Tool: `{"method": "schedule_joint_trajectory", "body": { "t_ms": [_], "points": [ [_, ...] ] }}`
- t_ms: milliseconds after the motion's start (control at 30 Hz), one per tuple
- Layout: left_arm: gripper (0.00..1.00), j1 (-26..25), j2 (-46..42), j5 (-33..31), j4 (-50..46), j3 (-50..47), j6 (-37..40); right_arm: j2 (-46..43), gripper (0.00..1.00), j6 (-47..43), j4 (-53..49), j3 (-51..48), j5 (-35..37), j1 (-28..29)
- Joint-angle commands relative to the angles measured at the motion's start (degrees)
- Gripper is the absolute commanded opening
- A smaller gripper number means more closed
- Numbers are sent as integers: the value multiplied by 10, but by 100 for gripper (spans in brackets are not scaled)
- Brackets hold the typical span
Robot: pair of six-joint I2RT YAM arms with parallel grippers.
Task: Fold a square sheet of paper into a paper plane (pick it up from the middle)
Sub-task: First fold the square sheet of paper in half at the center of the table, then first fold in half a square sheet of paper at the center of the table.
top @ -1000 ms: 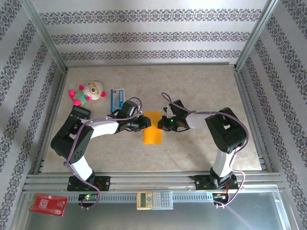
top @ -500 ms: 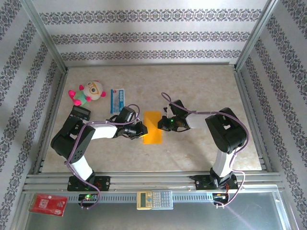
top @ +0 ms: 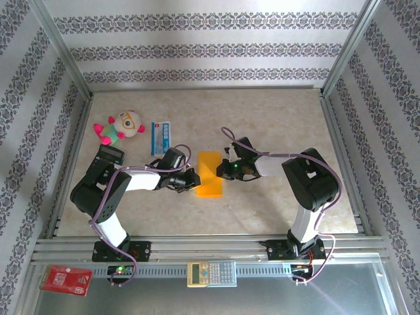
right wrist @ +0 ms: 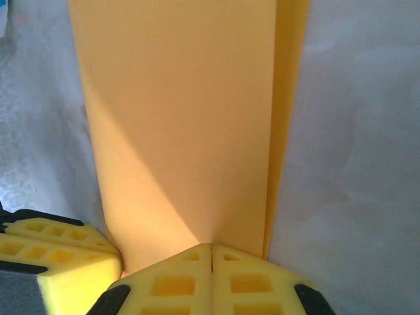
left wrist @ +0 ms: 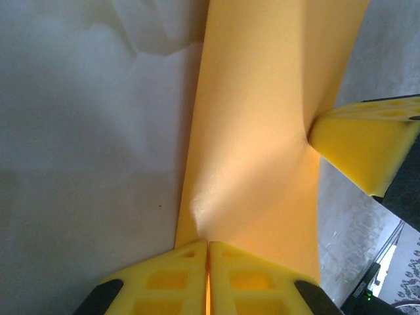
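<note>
The square sheet of paper (top: 210, 174), orange-yellow, lies mid-table folded over into a narrow upright rectangle, not a dart shape. My left gripper (top: 195, 182) is shut on its left edge; in the left wrist view the yellow fingertips (left wrist: 197, 252) pinch the sheet (left wrist: 262, 125), which dimples just ahead of the gripper (left wrist: 207, 244). My right gripper (top: 227, 169) is shut on the right side. In the right wrist view the gripper (right wrist: 211, 247) meets the top layer (right wrist: 177, 118), and a strip of the lower layer shows at its right.
A pink-and-white plush toy (top: 122, 126), a blue-and-white packet (top: 161, 137) and a black calculator (top: 110, 154) lie at the left. A beige calculator (top: 211, 273) and a red packet (top: 65, 280) rest on the front rail. Metal posts frame the table.
My left gripper has dropped toward the near-left edge of the sheet and closed on it. The right gripper has held still, shut on the sheet.
</note>
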Motion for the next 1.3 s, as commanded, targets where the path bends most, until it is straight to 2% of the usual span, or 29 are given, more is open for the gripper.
{"method": "schedule_joint_trajectory", "body": {
  "t_ms": [0,100,267,433,533,800,1267],
  "points": [
    [10,2,18,16,-56,-14,31,0,0,-10,-82,-29,58,-9],
    [9,-1,20,30,-75,-5,50,-20,0,-7,-81,-32,55,-9],
    [6,-14,25,71,-93,9,82,-93,12,-3,-75,-50,44,-9],
    [3,-20,22,80,-92,-2,102,-149,16,24,-5,-69,20,10],
    [1,-19,23,75,-82,-9,102,-131,16,40,31,-51,-2,37],
    [0,-19,28,72,-56,-24,86,-43,2,87,99,-15,-37,69],
    [0,-20,33,59,-64,-27,89,41,0,93,83,23,-22,87]
  ]
}}
